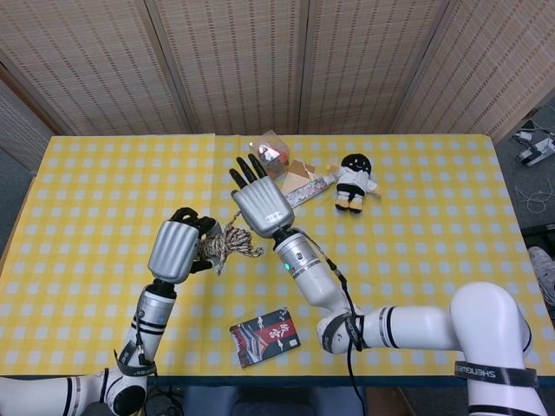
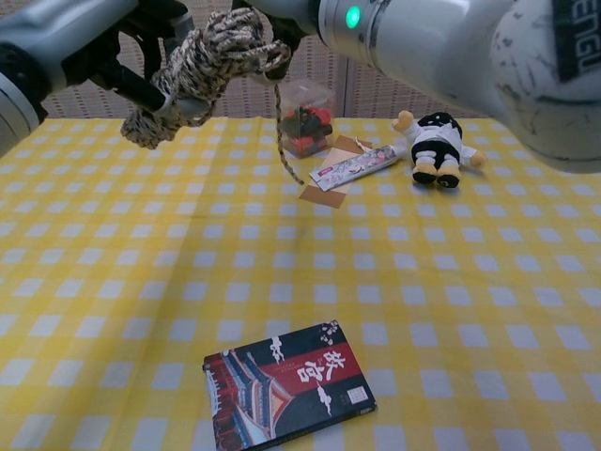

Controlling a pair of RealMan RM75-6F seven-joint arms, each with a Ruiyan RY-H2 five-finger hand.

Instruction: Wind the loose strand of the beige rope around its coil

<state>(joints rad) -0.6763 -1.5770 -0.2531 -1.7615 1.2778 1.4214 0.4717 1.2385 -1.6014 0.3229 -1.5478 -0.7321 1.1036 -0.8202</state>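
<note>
One red-and-black booklet [image 2: 288, 383] is seen nearest on the yellow-checked bench [image 2: 470, 282], while the beige rope coil [image 2: 202, 66] is held raised above it in the curled left hand [image 1: 176, 250]. Winding is judged to be under way, with a short loose strand [image 2: 285, 141] left hanging; another pass around the coil is called for. That strand seems led by the right hand [image 1: 263, 206], whose fingers are extended, though its grip cannot be told.

Beige-brown flecked rope [image 2: 202, 61], yellow-white checked cloth [image 2: 441, 282]

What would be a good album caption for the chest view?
Left hand lifts the beige rope coil above the checked table, its loose strand dangling.
</note>
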